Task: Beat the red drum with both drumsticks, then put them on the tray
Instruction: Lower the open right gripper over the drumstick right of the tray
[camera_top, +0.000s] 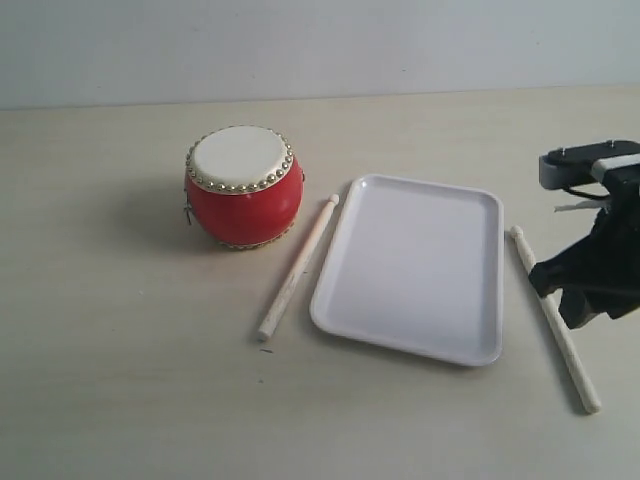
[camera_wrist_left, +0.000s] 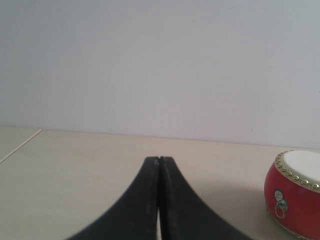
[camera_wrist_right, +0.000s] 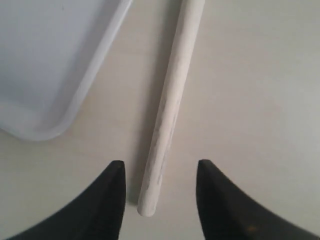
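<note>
The red drum (camera_top: 243, 187) with its cream skin and gold studs stands at the back left of the table; its side also shows in the left wrist view as the red drum (camera_wrist_left: 296, 193). One drumstick (camera_top: 297, 269) lies between the drum and the white tray (camera_top: 412, 266). The other drumstick (camera_top: 554, 318) lies right of the tray. My right gripper (camera_wrist_right: 159, 172) hovers open over that drumstick (camera_wrist_right: 170, 109), whose butt end lies between the fingertips, untouched. The tray's corner (camera_wrist_right: 55, 65) is beside it. My left gripper (camera_wrist_left: 159, 161) is shut and empty, out of the exterior view.
The pale table runs back to a plain white wall. The right arm's black body (camera_top: 598, 250) hangs over the table's right edge, above the right drumstick.
</note>
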